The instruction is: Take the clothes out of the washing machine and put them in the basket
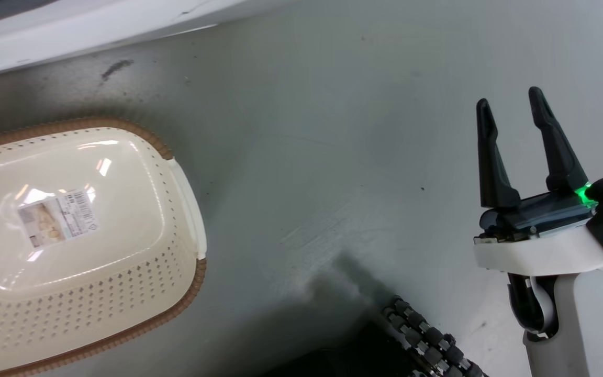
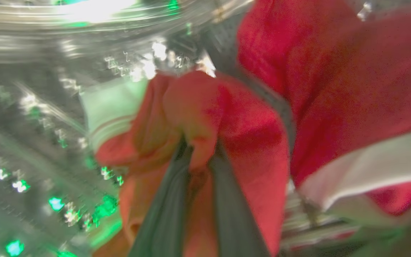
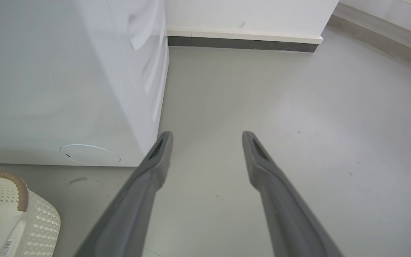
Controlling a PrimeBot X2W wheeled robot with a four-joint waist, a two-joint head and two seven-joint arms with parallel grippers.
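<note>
Inside the steel drum (image 2: 30, 117) of the washing machine (image 3: 66, 89), my left gripper (image 2: 200, 150) is shut on a fold of the red clothes (image 2: 334, 89), whose white striped trim (image 2: 369, 160) shows to the left. The picture there is blurred. The cream basket (image 1: 76, 241) with a brown rim sits on the floor at the left of the head view, with only a label on its bottom; its corner (image 3: 16, 210) also shows in the right wrist view. My right gripper (image 1: 511, 110) hangs open over bare floor, right of the basket, holding nothing.
The machine's white base (image 1: 71, 31) runs along the top left of the head view. A dark ribbed cable (image 1: 427, 340) lies at the bottom. A wall with a dark skirting board (image 3: 241, 43) stands beyond the machine's corner. Grey floor (image 1: 333, 157) spreads between basket and right gripper.
</note>
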